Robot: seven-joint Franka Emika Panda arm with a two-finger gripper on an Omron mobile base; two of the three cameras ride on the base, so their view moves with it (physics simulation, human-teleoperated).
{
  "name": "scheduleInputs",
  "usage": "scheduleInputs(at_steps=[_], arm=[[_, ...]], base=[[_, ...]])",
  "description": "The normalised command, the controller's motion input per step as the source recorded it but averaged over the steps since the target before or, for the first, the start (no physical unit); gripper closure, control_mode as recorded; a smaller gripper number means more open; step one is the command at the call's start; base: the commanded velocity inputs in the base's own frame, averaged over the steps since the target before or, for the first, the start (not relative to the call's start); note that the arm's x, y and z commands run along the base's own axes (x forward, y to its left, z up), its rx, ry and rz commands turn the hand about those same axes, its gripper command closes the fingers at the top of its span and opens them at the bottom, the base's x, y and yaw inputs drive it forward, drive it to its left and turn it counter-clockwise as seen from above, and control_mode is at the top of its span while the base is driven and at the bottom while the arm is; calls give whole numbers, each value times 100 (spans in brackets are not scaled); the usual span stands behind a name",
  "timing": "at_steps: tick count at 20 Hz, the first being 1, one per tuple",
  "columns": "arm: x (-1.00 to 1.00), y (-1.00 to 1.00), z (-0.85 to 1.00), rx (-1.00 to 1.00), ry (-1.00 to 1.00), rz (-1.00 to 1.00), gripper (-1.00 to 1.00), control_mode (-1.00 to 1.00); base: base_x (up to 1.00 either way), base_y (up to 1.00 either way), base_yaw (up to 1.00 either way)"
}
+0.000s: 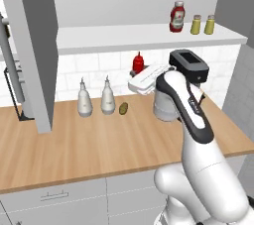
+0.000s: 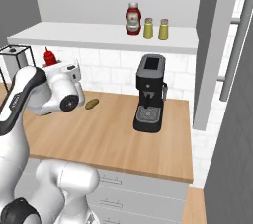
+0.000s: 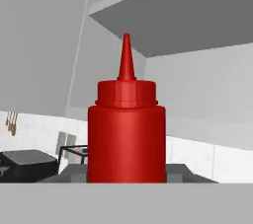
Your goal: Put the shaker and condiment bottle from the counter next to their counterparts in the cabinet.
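My gripper (image 1: 137, 74) (image 2: 52, 66) is shut on the condiment bottle (image 1: 138, 63) (image 2: 49, 56) (image 3: 126, 134), a slim plain red bottle with a pointed nozzle. It holds the bottle upright above the counter (image 1: 99, 144) (image 2: 118, 139), below the cabinet shelf (image 1: 124, 35) (image 2: 89, 33). On that shelf stand a stout red labelled bottle (image 1: 177, 17) (image 2: 133, 18) and two identical olive-yellow shakers (image 1: 196, 24) (image 2: 148, 28) side by side, the second shaker (image 1: 210, 24) (image 2: 163, 29) just right of the first. In the hand view the fingertips show on both sides of the bottle.
Two grey-white spouted bottles (image 1: 84, 101) (image 1: 107, 98) and a small olive oval thing (image 1: 123, 108) (image 2: 92, 103) stand by the tiled wall. A black coffee machine (image 2: 149, 99) sits on the right of the counter. Open grey cabinet doors (image 1: 34, 45) (image 2: 217, 45) hang on both sides.
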Motion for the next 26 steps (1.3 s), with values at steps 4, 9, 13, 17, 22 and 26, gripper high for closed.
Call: scheduleInputs(at_steps=[4, 9, 13, 17, 22, 26], arm=[[-2, -39, 73, 0, -6, -23, 100, -100], [0, -48, 57, 3, 0, -26, 100, -100], [0, -64, 65, 1, 0, -29, 100, -100], [0, -67, 72, 1, 0, -30, 100, -100], [18, -33, 35, 7, 7, -20, 100, -100], [9, 0, 0, 2, 10, -1, 100, -100]], base=[[0, 0, 0], [0, 0, 0], [0, 0, 0], [0, 0, 0], [0, 0, 0], [0, 0, 0]])
